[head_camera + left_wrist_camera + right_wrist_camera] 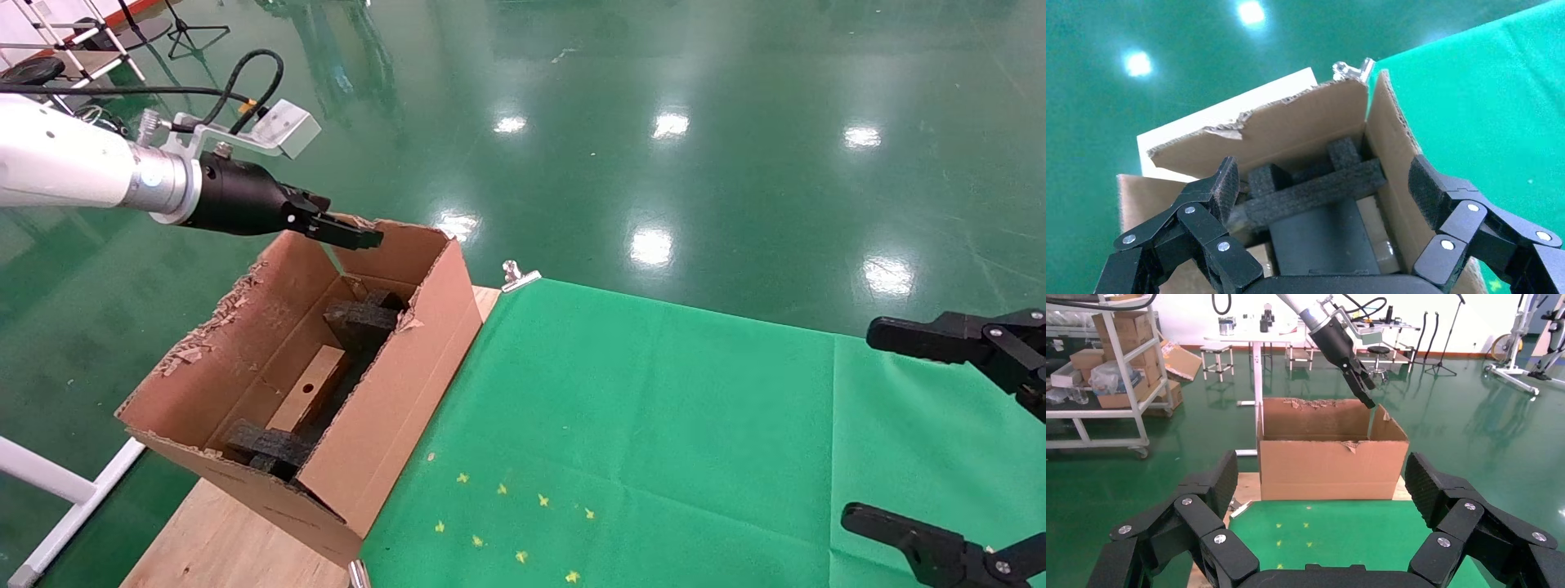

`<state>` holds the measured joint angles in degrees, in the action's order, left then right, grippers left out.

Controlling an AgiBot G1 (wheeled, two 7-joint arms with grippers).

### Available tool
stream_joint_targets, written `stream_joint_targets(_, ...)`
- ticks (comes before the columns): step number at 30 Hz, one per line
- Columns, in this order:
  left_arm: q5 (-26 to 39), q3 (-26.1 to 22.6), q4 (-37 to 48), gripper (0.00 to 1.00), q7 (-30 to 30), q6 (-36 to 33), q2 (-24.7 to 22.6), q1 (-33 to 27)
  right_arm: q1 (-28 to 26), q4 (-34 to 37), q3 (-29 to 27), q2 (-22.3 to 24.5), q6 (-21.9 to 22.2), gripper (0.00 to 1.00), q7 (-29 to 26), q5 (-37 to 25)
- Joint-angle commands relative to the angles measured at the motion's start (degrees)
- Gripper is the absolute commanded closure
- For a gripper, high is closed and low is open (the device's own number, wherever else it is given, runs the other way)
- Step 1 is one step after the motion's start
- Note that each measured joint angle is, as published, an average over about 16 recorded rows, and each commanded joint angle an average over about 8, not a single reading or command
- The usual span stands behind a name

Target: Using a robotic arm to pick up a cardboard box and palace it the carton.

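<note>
The carton stands open at the table's left end, with ragged rims and black foam blocks inside. The slim cardboard box lies flat on the carton's floor between the foam blocks, its round hole facing up. My left gripper hovers over the carton's far rim, open and empty. In the left wrist view this gripper looks down into the carton at a foam bar. My right gripper is open at the table's right side, far from the carton.
A green cloth covers most of the table, with small yellow marks near the front. Bare wood shows under the carton. A metal clip holds the cloth's far corner. Glossy green floor surrounds the table.
</note>
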<state>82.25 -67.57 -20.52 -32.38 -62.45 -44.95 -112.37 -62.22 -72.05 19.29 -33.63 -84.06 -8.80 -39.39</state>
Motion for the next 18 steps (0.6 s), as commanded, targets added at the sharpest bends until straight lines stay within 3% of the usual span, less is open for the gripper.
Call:
stream_joint_targets(1,-0.16,0.04,-0.10,0.00,-0.04,-0.17,0.13,-0.05,0.00,0.00,0.00,0.00,0.00,0.00,0.00,0.00)
stream_joint_targets(7,-1.66,2.13,-2.13,0.00,0.90,-1.00,0.34,2.24,0.00,0.00,0.00,0.00,0.00,0.00,0.00,0.01)
stream_joint_targets(18,-8.94,11.42,-11.69,0.00,4.80,-5.18,2.14,11.36,0.00,0.01,0.01,0.00,0.00,0.00,0.01,0.01)
